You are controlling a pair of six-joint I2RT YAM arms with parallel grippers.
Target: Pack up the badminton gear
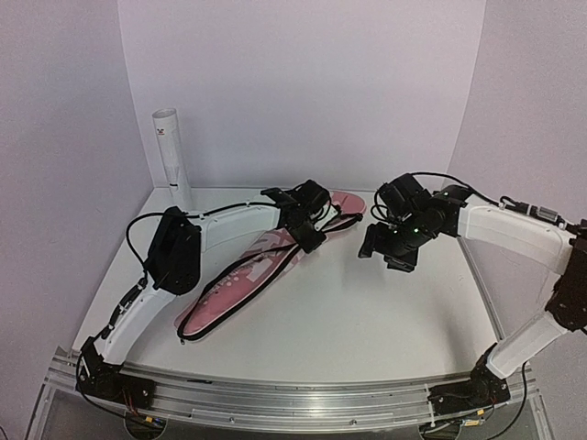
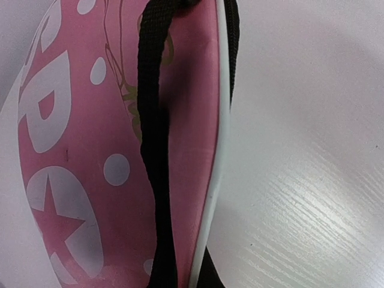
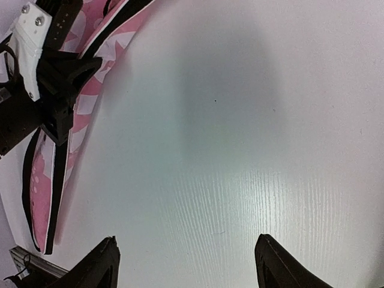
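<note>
Wide white desk first, and across it the pink bag, long axis running from 7 o'clock up to 1 o'clock. The tube stands upright at 11 o'clock, well apart from the bag.

Now the gear: we see no racket and no shuttlecock anywhere in the open. We judge it's inside the bag, though we can't see in.

The left gripper sits right on the bag's 1 o'clock end, closed tight. Its wrist view shows the black strap rising toward it, but what it pinches we cannot tell.

The right gripper hovers over bare desk, fingers spread wide with nothing between them. The bag lies at its 9 o'clock, near but apart.

So the left arm is the nearer one by far. Any closing-up move, we reckon, runs along that 7-to-1 line.
</note>
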